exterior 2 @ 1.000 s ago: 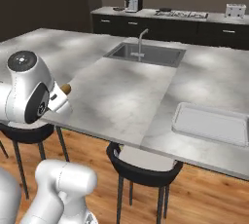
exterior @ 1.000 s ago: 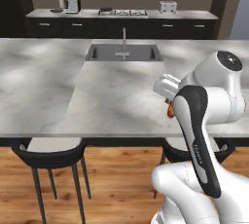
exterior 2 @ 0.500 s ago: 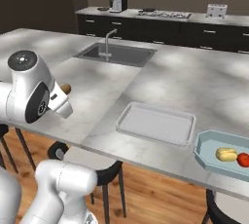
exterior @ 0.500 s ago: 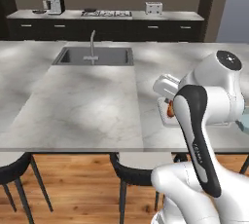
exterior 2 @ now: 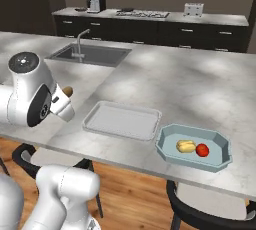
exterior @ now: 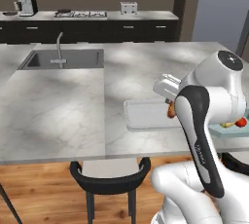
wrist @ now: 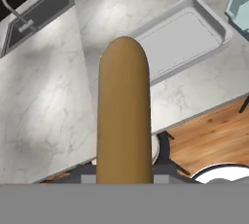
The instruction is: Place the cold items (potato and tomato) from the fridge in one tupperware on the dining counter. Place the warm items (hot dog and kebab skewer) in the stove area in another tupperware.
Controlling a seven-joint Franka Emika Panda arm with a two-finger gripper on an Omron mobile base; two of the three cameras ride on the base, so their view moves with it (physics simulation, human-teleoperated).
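I have the hand (exterior 2: 66, 99) tucked in close to the arm's big white joint, above the near edge of the marble surface (exterior 2: 165, 81), and it is closed around the hot dog (wrist: 124, 113) — from the hand camera the brown sausage runs straight up the middle of the view, its rounded end pointing toward the empty tray. From the right base camera I see just the tip of the hot dog (exterior 2: 67, 91) poking out above the white hand; from the left base camera a bit of orange-brown (exterior: 171, 111) shows beside the arm's dark elbow.

The empty container (exterior 2: 122, 120) — a pale, shallow rectangular tray — lies flat on the surface near its front edge, just beside the hand. In the hand view it sits up and to the right of the hot dog (wrist: 180, 38), and from the left base camera it is partly hidden behind the arm (exterior: 146, 113).

Just beside that tray, to its right, is the blue container (exterior 2: 194, 147), and inside it I see the potato (exterior 2: 186, 146) and the tomato (exterior 2: 202, 149) touching each other near the middle. A corner of the blue container (wrist: 239, 5) shows at the hand view's top right.

The sink (exterior 2: 90, 54) with its faucet (exterior 2: 80, 38) is set into the surface well apart to the left, and a black stool (exterior: 111, 172) stands below the front edge.
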